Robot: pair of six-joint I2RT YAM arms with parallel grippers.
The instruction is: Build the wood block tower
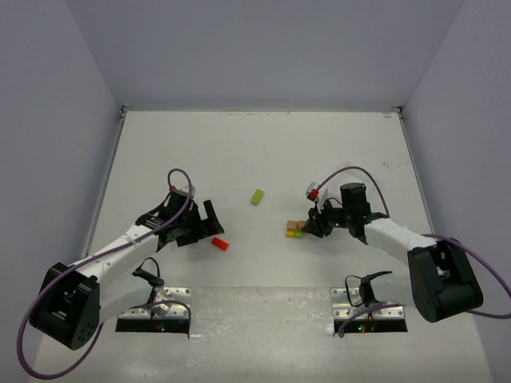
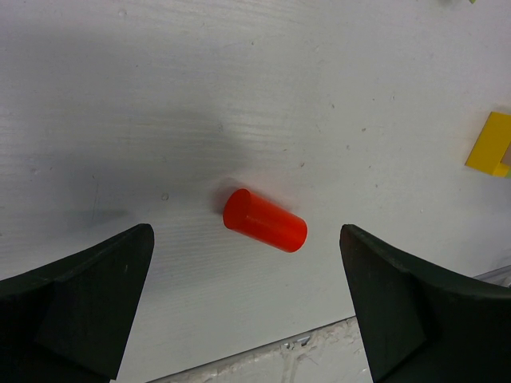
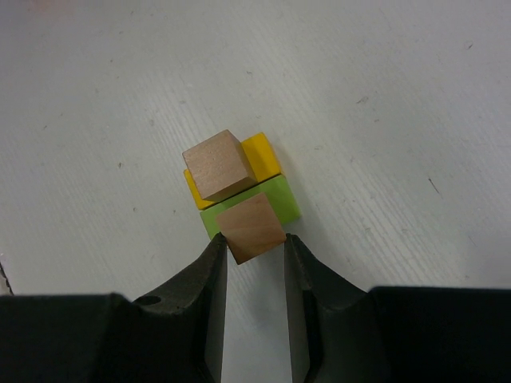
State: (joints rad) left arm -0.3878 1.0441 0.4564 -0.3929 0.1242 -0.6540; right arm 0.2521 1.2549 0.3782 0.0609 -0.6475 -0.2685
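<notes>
**Second tan cube being seated on a low tower, red piece lined up next**

Tower (image 3: 243, 191) only two layers high and two pieces wide. At the base, yellow block (image 3: 267, 155) and lime green base block (image 3: 289, 199) side by side and touching. On the yellow, far tan cube (image 3: 218, 165) resting free. On the green, near tan cube (image 3: 251, 226), turned slightly off square.

Pinched at that near cube's lower corner: right gripper (image 3: 254, 251), fingers (image 3: 211, 295) drawn narrow and touching it on both sides. Probably held like this to steady or square the cube on its green base before letting go, since a skewed cube makes a poor seat for the next layer.

Left of the tower and well apart from it, red-orange cylinder (image 2: 265, 220) lying on its side on the table (image 1: 239, 144). Hovering over it, left gripper (image 2: 247, 303), fingers (image 2: 88, 295) spread wide with the cylinder centred in the gap and untouched. Likely posed for the next pick. A piece lying on its side may roll at first contact.

Beyond the tower and to its left, loose lime green block (image 1: 257, 196), alone.
</notes>
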